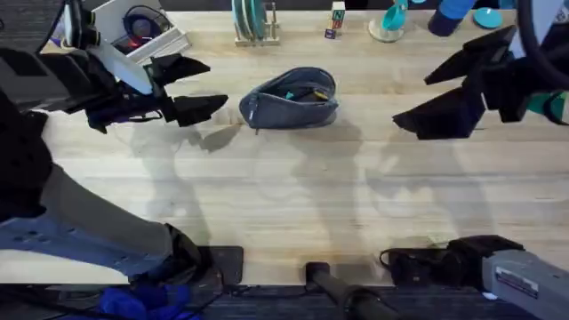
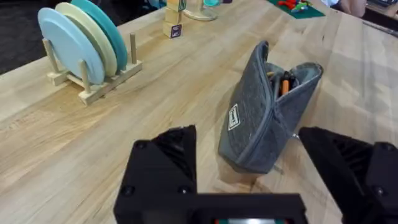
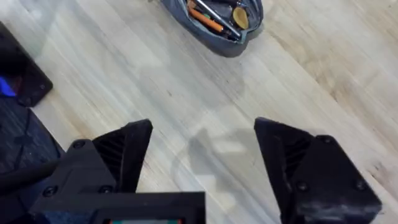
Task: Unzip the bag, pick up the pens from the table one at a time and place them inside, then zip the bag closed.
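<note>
Reading the table left to right, far edge. Left gripper (image 1: pixel 182 87) at the left, fingers spread apart, empty, aimed toward the near end of the bag (image 1: pixel 291 99); just beside it but not touching. From the left wrist, same fingers (image 2: pixel 165 158) wide apart with the bag's end (image 2: pixel 264 112) sitting between and beyond them. Probably lined up to pinch the fabric end as an anchor for zipping.

Behind, on the far edge: plate rack (image 1: pixel 253 22) with pale plates, well clear of the work.

Centre: bag lying on the table (image 1: pixel 293 204), standing on its base, mouth up and gaping, zip not closed. Orange pen (image 3: pixel 208 20) visible inside from the right wrist, alongside a silvery pen (image 3: pixel 214 7) and something round and brass-coloured, identity unclear. Orange tip (image 2: pixel 285 84) also peeking out of the mouth from the left wrist. No pens seen loose on the wood. Judged: loading step done, zip-closed step pending.

Right: right gripper (image 1: pixel 436 93) raised over the table, well apart from the bag, fingers (image 3: pixel 124 152) open wide, nothing held. Held high and back, likely to leave room before coming in for the zip pull.

Next move needs: one side holding the bag steady, the other catching the small pull. Pull position not resolvable. Risk: soft bag sliding or folding if pulled without an anchor; pen ends near the mouth could snag the zip.
</note>
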You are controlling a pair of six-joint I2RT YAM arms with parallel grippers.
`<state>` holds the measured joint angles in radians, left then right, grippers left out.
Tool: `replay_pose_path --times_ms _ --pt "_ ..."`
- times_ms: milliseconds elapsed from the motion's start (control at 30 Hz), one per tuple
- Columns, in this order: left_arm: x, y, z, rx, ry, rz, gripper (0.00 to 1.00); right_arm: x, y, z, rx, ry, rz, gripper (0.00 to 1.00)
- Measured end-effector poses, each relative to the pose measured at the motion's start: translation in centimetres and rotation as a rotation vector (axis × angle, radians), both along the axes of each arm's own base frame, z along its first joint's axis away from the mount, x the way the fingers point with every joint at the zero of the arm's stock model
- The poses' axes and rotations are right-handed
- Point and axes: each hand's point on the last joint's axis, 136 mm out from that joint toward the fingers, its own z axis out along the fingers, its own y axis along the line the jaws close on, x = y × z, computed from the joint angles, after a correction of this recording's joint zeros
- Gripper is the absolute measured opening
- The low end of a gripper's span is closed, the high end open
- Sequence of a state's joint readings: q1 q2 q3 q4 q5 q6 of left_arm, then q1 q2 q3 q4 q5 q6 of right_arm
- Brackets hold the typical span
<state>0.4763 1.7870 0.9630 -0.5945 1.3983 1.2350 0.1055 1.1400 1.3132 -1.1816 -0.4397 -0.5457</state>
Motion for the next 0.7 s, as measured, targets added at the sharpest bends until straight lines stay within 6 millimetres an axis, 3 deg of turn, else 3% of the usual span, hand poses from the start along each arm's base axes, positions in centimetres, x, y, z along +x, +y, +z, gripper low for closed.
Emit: replay_pose_path --times_ms 700 --pt "-0.11 0.06 -0.58 0.065 -0.048 -0.012 0.993 0.00 0.00 0.00 0.000 0.000 0.000 0.998"
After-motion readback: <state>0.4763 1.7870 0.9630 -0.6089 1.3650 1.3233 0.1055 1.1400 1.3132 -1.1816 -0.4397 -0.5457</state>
